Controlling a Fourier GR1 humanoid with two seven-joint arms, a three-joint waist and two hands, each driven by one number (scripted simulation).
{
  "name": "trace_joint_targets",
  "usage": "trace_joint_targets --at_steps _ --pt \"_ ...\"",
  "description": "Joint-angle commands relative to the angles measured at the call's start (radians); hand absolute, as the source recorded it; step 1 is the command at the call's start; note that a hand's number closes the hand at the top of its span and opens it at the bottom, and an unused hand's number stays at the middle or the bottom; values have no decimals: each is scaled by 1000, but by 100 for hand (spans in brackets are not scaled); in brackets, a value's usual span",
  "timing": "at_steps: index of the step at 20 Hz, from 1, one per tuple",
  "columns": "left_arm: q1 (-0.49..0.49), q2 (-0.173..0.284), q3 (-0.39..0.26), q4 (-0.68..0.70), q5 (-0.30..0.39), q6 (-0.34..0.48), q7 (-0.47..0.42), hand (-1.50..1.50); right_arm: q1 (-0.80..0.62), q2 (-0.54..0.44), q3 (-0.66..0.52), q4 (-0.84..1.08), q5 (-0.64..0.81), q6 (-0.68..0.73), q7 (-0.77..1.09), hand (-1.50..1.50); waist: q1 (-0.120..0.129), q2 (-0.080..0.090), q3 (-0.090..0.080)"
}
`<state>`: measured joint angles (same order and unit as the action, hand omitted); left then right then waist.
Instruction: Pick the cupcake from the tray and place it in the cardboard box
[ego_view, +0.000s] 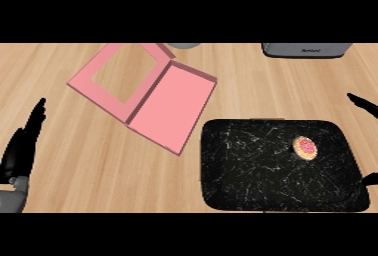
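A small cupcake (305, 148) with pink and orange topping sits on the black marbled tray (251, 170) at the lower right, toward the tray's right side. A pink box (159, 100) lies open on the wooden counter at upper left, its lid folded out to the left. My left hand (22, 145) stands at the left edge with fingers straight and pointing up, well apart from the box. Only fingertips of my right hand (364, 103) show at the right edge, above and right of the tray, holding nothing.
A grey appliance (304, 50) stands at the counter's back right. A grey round object (183, 45) peeks in at the top behind the box. Bare wood lies between box and tray.
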<state>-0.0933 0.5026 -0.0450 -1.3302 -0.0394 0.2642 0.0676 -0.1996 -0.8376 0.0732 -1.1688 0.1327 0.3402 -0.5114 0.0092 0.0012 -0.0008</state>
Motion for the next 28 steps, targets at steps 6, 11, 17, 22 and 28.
trace_joint_targets --at_steps 6,11,17,22,28 --pt "46 32 36 -60 9 -48 19 0 -141 -29 137 -96 128 199 278 -150 4 -4 0" --pt "-54 12 74 59 -9 -61 -2 0 -216 41 173 -37 207 267 317 -150 -6 0 0" --pt "-21 -34 75 21 -57 -67 -4 0 -335 123 133 82 307 315 324 -150 0 0 1" --pt "-36 -24 140 75 -40 -136 -32 0 -237 166 102 -32 358 295 357 -150 -10 -2 1" --pt "27 -65 121 -90 -108 -103 54 0 -253 236 83 21 420 300 298 -150 -2 -1 1"
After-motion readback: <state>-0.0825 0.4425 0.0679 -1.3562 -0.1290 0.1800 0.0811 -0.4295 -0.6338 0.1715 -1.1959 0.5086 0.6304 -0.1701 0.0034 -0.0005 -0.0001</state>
